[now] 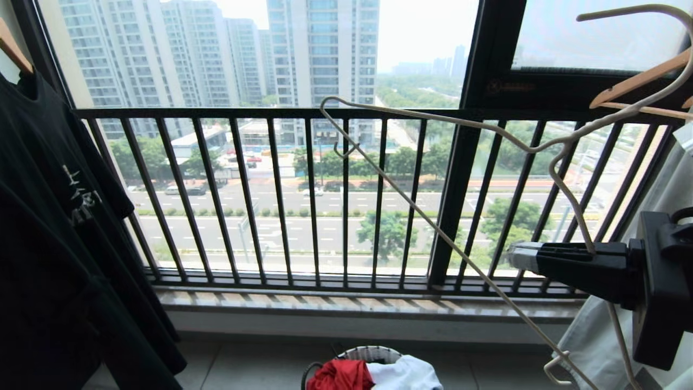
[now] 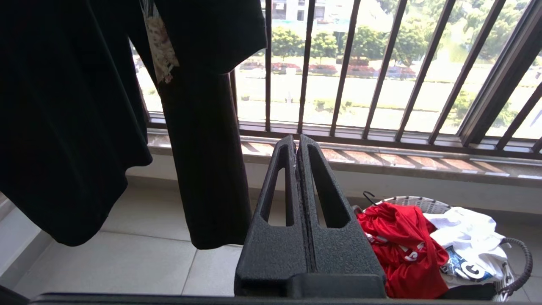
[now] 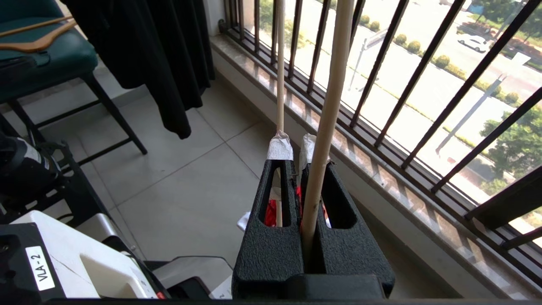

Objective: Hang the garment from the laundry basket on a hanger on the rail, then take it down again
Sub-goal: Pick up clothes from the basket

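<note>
Both claws read clenched for you — right gripper point(image 1: 514, 256) grasps the hanger point(image 1: 487, 130), left gripper point(image 2: 297, 142) clamps nothing.

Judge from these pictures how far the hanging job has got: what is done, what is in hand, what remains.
Done: the right gripper is shut on the wire hanger, held off to the robot's right in front of the window railing.
In hand: nothing else; the left gripper is shut and empty.
Left: the red garment lies in the basket beside a white shirt. Dressing the hanger, hanging it and taking it down all remain.
</note>
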`<state>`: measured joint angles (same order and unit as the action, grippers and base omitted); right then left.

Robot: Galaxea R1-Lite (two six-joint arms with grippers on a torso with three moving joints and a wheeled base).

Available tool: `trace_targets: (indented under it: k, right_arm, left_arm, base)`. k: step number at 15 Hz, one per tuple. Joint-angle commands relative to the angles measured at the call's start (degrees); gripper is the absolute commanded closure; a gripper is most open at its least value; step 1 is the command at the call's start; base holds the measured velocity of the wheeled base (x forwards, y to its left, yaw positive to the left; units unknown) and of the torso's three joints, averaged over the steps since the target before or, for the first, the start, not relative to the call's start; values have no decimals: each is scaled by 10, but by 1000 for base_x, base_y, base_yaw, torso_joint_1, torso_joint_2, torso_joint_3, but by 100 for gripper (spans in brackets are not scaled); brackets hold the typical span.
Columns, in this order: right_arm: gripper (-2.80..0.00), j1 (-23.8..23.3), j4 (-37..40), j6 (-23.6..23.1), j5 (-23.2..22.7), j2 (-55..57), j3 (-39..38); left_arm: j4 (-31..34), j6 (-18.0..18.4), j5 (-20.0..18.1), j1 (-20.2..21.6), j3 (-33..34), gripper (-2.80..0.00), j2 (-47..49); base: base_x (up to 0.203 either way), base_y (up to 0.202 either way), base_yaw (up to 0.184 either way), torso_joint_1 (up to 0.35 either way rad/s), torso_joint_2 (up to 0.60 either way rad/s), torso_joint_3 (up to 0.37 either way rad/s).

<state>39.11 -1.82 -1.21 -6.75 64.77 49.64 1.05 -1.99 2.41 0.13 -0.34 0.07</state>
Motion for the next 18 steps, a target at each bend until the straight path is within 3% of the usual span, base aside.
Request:
trace_targets:
  k: [1,18]
  right_arm:
    - [0,0,0,-1,0,-4,-1]
    - [0,-8,-1,-1,0,-1,-6]
  left_arm:
    - [0,0,0,0,0,0,0]
    - [0,0,0,0,0,0,0]
  base:
    - [0,0,0,-223,548,310]
    - [0,0,0,-178,493,315]
